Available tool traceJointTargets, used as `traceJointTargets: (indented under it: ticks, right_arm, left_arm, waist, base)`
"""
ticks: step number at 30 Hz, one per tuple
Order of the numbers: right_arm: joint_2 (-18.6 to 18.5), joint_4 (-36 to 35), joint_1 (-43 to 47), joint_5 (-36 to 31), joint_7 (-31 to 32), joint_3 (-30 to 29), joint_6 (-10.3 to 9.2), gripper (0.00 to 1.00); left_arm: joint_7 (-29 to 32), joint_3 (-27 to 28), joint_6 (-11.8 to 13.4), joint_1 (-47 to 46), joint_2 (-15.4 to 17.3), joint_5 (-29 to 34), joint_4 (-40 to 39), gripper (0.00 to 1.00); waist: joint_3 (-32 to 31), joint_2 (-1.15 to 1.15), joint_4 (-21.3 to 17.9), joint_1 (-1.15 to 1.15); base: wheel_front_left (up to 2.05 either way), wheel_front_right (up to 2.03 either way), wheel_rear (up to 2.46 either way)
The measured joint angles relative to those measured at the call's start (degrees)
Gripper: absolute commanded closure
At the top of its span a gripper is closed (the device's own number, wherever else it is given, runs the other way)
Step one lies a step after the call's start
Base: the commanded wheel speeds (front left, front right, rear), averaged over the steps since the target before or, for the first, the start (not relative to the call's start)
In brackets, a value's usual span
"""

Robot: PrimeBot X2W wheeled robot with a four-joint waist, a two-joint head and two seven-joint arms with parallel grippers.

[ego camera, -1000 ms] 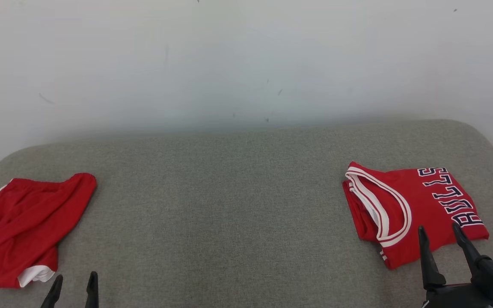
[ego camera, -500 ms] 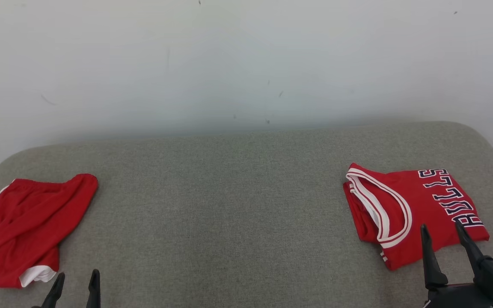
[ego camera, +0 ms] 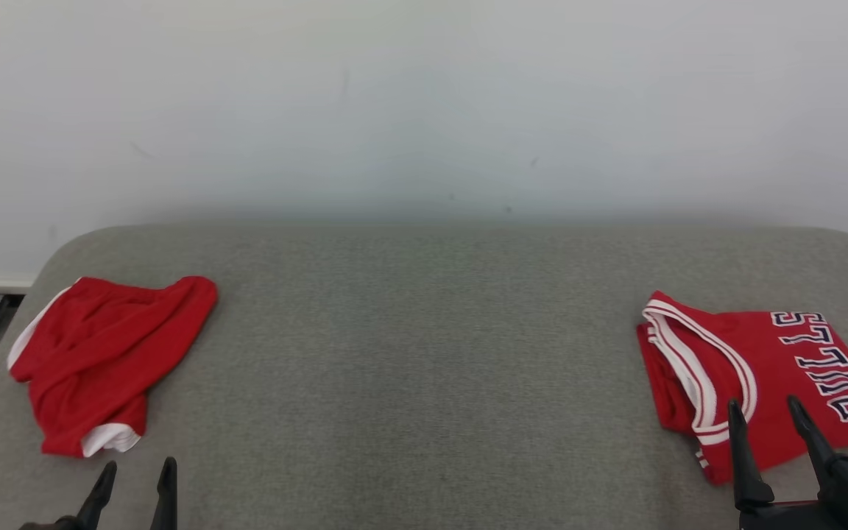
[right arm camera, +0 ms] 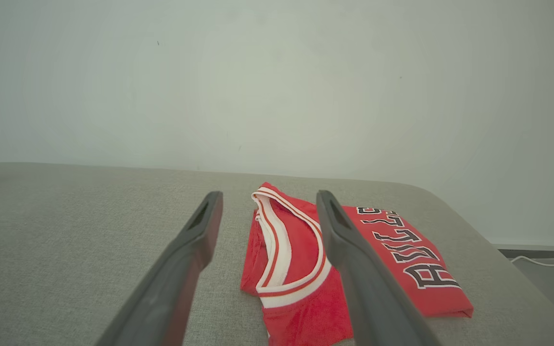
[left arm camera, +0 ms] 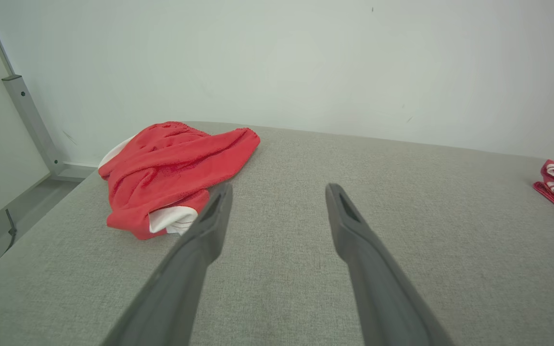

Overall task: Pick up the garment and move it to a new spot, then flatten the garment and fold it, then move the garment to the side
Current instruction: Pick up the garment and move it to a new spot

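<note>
Where the grey padded table [ego camera: 424, 353] runs back to the white wall [ego camera: 424, 110], its far corners curve round. The broad middle stretch between the garments lies bare, open room for both arms.

Two red garments lie on it, well apart. The crumpled shorts [ego camera: 107, 361] sit near the left edge, a bit of white showing at the near hem. The folded jersey [ego camera: 770, 361] sits near the right edge, its white-trimmed opening toward the centre and dark "BULLS" lettering toward the outside.

Two grippers rise from the bottom of the head view. The left gripper [ego camera: 140, 464] stands just this side of the shorts, its fingers spread wide with nothing between them. The right gripper [ego camera: 763, 402] is spread as wide and also empty. Its tips overlap the jersey's near edge in the head view, but they hang clear above the cloth.

The jersey's outer corner runs to the right edge of the head view, and both gripper bodies are cut off at the bottom.
</note>
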Motion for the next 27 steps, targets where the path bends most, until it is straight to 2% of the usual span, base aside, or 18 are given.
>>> traceJointTargets:
  ticks: [10,27]
  right_arm:
    - [0.77,1.25,-0.94,-0.03,0.05,1.83,0.1,0.0]
    - [2.45,4.25,-7.47,-0.48,1.03,5.3,2.19,0.0]
  left_arm:
    - [0.54,1.94,0.49,-0.68,0.69,0.3,0.05,0.0]
    - [2.01,4.38,0.57,-0.47,1.33,1.83,-0.25,0.0]
  waist:
    - [0.05,0.0,7.14,0.0]
    - [0.16,0.0,20.68,0.0]
  base:
    - [0.0,0.0,0.0]
    - [0.0,0.0,0.0]
